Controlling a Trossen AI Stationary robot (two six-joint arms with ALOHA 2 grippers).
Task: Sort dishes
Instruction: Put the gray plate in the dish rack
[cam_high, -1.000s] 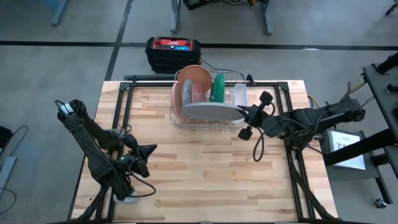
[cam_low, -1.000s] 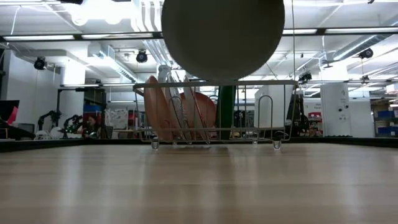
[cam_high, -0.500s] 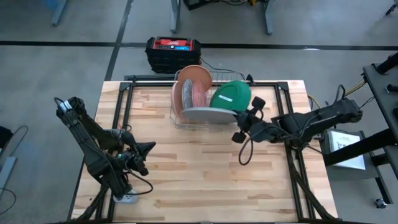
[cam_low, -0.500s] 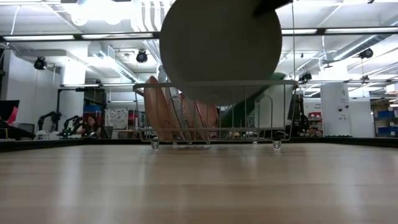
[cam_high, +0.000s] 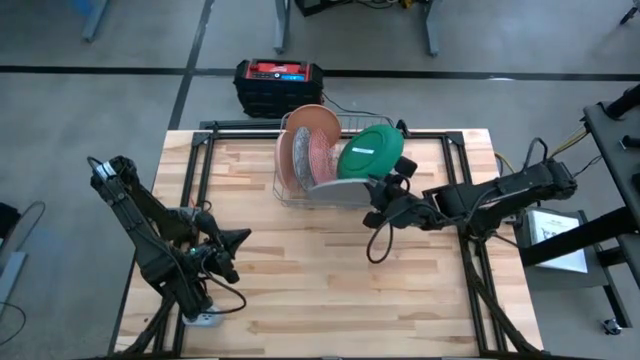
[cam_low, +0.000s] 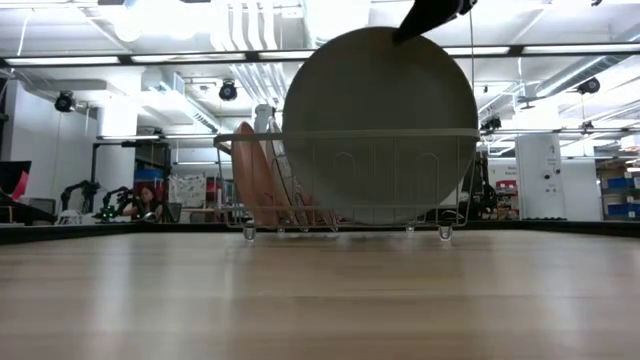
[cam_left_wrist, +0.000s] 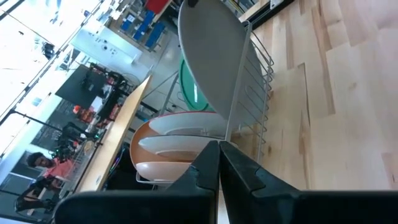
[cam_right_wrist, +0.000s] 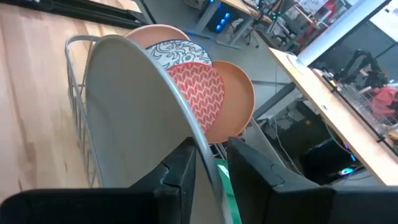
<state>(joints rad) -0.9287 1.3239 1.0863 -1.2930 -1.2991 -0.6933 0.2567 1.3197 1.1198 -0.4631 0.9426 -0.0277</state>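
Note:
A silver wire rack (cam_high: 300, 170) stands at the table's far middle. In it stand terracotta-pink plates (cam_high: 315, 125) and a red-and-white patterned plate (cam_right_wrist: 199, 93), all on edge. A dark green plate (cam_high: 370, 152) lies tilted over the rack's right end. My right gripper (cam_high: 380, 196) is partly open and opening around the rim of the large pale grey plate (cam_low: 380, 125), which stands on edge just behind the rack's near wall. My left gripper (cam_high: 240, 241) is shut and empty, over the table's near left. My right gripper is letting go of the grey plate's upper rim (cam_right_wrist: 200, 140) between its two parted fingers, one finger on each face. The fingers come from the table's right and from above, slanting down. The plate stands nearly upright, its lower part down inside the rack (cam_low: 380, 215). Whether it rests there I cannot tell.
A black and red box (cam_high: 278, 75) sits on the floor beyond the table's far edge. The bare wooden tabletop (cam_high: 320, 280) spreads in front of the rack. A person shows far off in the room behind (cam_low: 148, 197).
My right gripper has gone toward the table's left and down with the grey plate. The plate has come from high above the rack down into it and turned more upright. The green plate has tipped from standing on edge to lying tilted over the rack's right end.

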